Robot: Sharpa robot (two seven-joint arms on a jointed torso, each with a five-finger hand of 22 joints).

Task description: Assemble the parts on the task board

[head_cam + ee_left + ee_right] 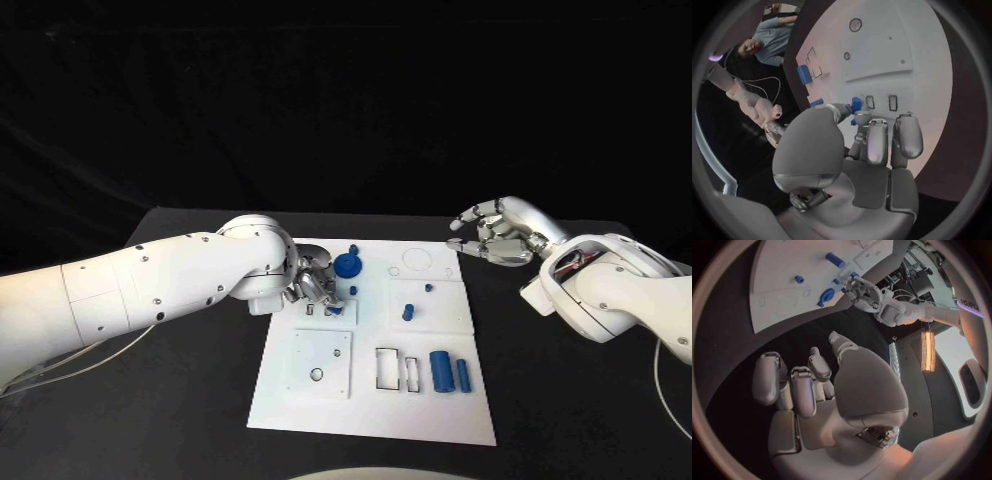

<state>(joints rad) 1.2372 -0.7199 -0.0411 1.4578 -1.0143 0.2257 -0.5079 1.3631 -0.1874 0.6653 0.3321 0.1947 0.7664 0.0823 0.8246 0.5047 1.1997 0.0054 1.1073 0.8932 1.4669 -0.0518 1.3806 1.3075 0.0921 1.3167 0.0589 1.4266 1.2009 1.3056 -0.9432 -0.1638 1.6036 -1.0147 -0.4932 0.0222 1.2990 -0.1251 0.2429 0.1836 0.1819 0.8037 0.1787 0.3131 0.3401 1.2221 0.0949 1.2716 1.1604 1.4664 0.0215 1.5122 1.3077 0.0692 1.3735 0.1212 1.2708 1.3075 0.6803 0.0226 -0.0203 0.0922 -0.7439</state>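
Spanning the scene: counter [173, 420], black, with the white task board [325, 400] lying in its middle
Task board: rectangular plate with raised square panels, outlined slots and rings; blue parts sit across its far and right-hand areas
Left arm: white, reaching in over the board's left edge
Right arm: white, held beside the board's right far corner, off the plate
Left hand [315, 285]: low over the board's left far area, fingers curled in around a small blue part [856, 105] at the fingertips; the wrist view shows the piece pinched at the thumb tip
Right hand [490, 238]: over the bare counter just off the board's far right corner, fingers loosely curled in, nothing in them
Two blue cylinders [450, 372]: lying side by side near the board's right edge, beside the outlined slots
Round blue part [351, 264]: just beyond the left hand's fingers
Small blue pieces [408, 311]: on the right-hand panel, apart from both hands
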